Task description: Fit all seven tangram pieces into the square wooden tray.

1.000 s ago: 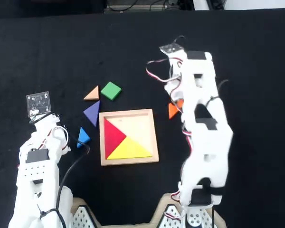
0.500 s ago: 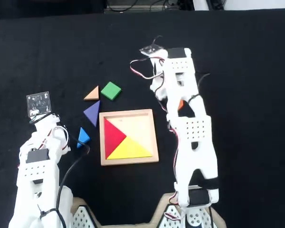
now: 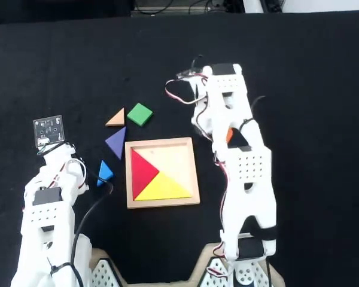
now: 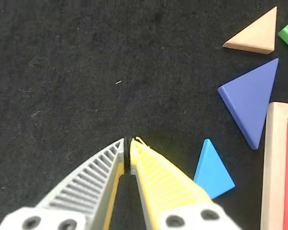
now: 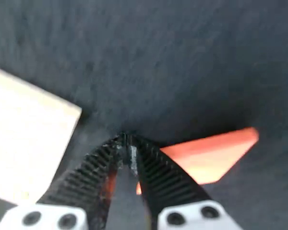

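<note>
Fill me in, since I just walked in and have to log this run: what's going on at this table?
Two robot arms are doing a tangram. The square wooden tray holds a red triangle and a yellow triangle. The right gripper is shut, its tips at the orange piece just right of the tray. The left gripper is shut beside the light blue triangle. A purple triangle, tan triangle and green square lie outside the tray.

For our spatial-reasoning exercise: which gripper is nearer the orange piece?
Right. The right gripper is beside the orange piece; the left gripper is on the far side of the tray, by the light-blue triangle.
</note>
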Tool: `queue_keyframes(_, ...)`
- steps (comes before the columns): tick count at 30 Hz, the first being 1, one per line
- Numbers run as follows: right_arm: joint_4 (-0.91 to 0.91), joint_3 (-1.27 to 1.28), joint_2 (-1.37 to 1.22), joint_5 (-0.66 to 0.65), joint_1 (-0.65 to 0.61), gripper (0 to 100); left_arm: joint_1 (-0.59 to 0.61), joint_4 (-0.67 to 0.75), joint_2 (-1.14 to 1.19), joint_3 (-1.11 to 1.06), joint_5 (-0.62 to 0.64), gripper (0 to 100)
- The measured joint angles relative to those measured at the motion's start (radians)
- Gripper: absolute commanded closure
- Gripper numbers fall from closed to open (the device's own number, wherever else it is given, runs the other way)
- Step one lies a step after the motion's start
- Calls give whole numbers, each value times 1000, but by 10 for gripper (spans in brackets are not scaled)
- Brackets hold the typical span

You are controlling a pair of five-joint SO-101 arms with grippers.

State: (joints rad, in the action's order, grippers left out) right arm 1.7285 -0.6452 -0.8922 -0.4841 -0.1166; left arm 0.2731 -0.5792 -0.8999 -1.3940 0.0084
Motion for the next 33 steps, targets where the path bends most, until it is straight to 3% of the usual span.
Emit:
queue_keyframes(7,0,288,196,-98,68,988,0,0,0,0,0,967)
queue_keyframes(12,-8,345,272,-141,160,988,0,0,0,0,0,967)
queue_keyframes(16,-3,400,397,-137,66,988,0,0,0,0,0,967)
queue_keyframes(22,-158,549,466,-95,-81,988,0,0,0,0,0,967)
queue_keyframes(33,-201,474,288,-104,26,988,0,0,0,0,0,967)
